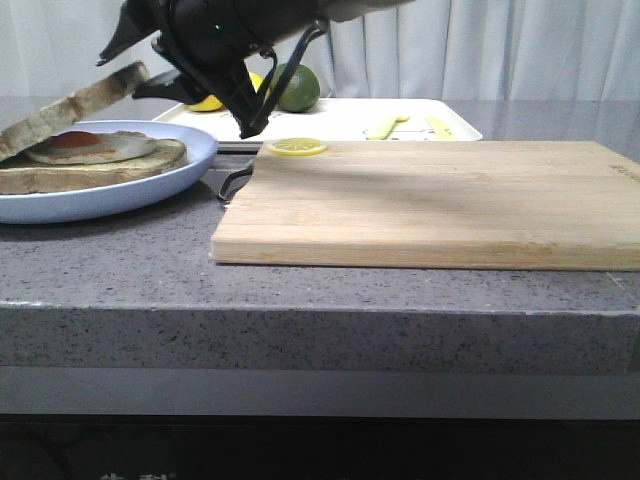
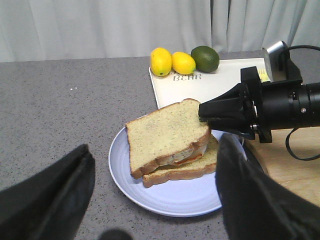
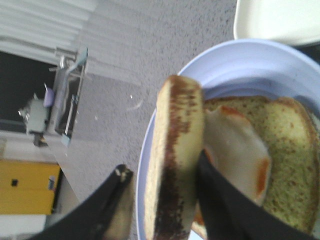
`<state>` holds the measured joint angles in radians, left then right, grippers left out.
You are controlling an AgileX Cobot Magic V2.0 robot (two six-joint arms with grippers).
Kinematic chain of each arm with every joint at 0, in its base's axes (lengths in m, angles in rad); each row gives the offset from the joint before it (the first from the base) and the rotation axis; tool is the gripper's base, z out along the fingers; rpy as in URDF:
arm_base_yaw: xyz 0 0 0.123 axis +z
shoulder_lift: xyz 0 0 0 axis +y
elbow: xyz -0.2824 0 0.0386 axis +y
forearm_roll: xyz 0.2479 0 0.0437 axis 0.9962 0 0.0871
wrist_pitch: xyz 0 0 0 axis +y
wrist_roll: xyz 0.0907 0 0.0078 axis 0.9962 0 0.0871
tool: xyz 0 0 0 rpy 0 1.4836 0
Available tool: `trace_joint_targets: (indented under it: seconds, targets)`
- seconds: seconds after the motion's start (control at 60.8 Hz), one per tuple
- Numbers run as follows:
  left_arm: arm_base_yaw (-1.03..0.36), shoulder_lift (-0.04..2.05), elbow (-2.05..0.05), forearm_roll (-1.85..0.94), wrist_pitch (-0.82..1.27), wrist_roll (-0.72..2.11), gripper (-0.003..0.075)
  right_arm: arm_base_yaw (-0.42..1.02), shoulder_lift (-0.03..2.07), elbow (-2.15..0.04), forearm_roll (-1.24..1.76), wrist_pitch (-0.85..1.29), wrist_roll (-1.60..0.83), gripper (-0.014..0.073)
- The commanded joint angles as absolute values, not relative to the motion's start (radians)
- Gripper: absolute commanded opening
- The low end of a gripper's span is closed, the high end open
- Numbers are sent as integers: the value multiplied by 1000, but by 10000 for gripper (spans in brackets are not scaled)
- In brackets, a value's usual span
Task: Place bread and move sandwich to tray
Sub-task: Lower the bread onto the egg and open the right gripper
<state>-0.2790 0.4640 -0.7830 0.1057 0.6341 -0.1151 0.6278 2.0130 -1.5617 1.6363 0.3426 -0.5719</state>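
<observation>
The bread (image 1: pixel 70 105) leans tilted over the egg, its low end on the plate's far-left side and its high end between my right gripper's (image 1: pixel 120 75) fingers. The right gripper (image 3: pixel 161 167) is open: one finger touches the slice (image 3: pixel 177 150), the other stands a little off it. Below lies the sandwich (image 3: pixel 280 150), a brown-crusted slice with a fried egg (image 1: pixel 85 145), on the round light blue plate (image 1: pixel 100 200). The white tray (image 1: pixel 340 118) sits behind the plate. My left gripper (image 2: pixel 155 147) hangs wide open and empty, above the counter beside the plate (image 2: pixel 170 195).
A light wooden cutting board (image 1: pixel 430 200) fills the middle and right, with a lemon slice (image 1: pixel 296 147) at its back left corner. Two lemons (image 2: pixel 170 61) and a lime (image 2: pixel 205 57) sit on the tray's end. Small yellow pieces (image 1: pixel 385 125) lie in the tray.
</observation>
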Motion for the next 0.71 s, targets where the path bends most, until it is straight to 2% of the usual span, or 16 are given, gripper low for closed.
trace_joint_targets:
  seconds: [0.0,0.197,0.444,0.576,0.691]
  targets:
    - [-288,478,-806,104,562,-116,494,609,1929,-1597,1576,397,-589,424]
    - [-288,478,-806,104,562,-116,494,557,1853,-1590,1406,459,-589,426]
    - [-288,478,-806,104,554,-116,494,432,1646,-1536,1122,571,-580,422]
    - [-288,478,-806,104,538,-116,494,382,1518,-1535,850,696,-487,422]
    - [-288,478,-806,104,536,-116,494,385,1404,-1535,476,807,-315,422]
